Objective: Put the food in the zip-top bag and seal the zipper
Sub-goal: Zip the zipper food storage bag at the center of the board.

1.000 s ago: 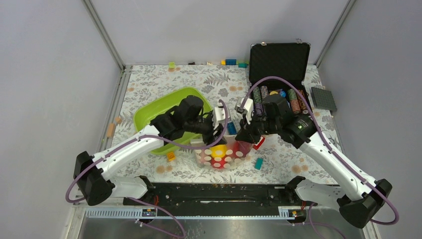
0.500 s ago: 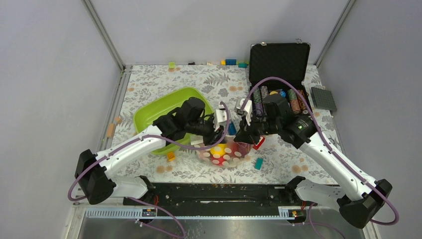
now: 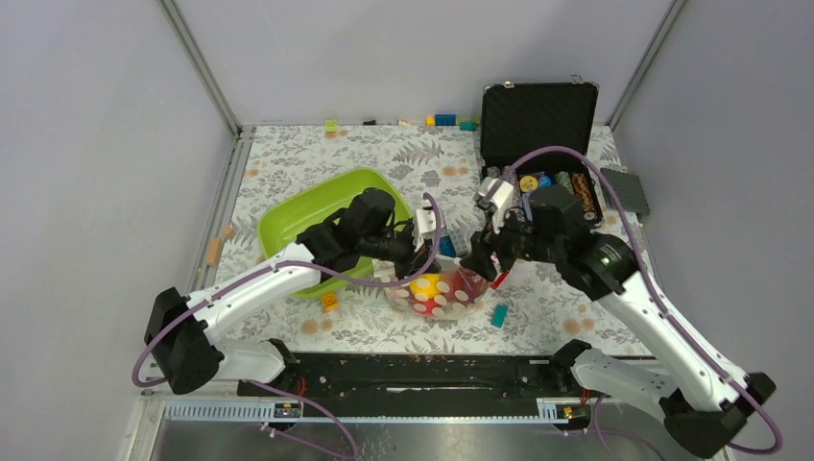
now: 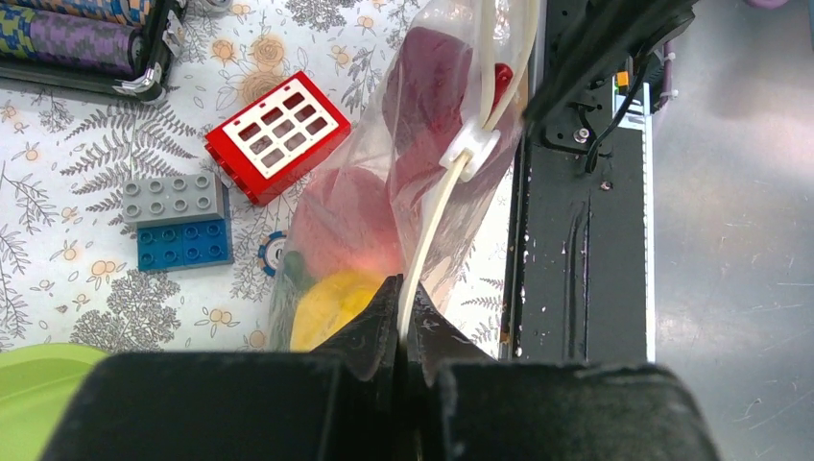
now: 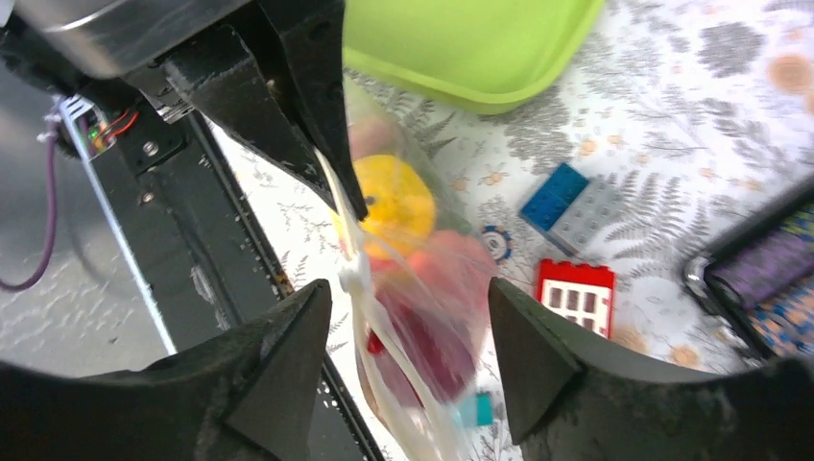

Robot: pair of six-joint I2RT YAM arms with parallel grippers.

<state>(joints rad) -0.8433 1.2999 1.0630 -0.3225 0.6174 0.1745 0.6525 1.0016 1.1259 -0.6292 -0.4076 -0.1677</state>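
The clear soft-plastic zip-top bag (image 4: 384, 182) is stretching just ahead of the left pincer (image 4: 401, 293), which is pinching its whitish zipper strip (image 4: 434, 221). The right pincer (image 5: 408, 288) is standing spread around that strip. Yellow, pink and dark red plastic toy food (image 4: 326, 307) is sitting inside, and the sealing seems unfinished.

The zipper (image 4: 434, 219) is pinched in the tips of the left gripper (image 4: 403, 300), and the bag (image 4: 380, 206) runs forward from them with the food (image 4: 323, 309) inside. The bag also lies between the spread fingers of the right gripper (image 5: 411, 294). Blocks (image 4: 178, 221) sit beside the bag, and the tub (image 3: 317, 213) lies behind the left gripper.
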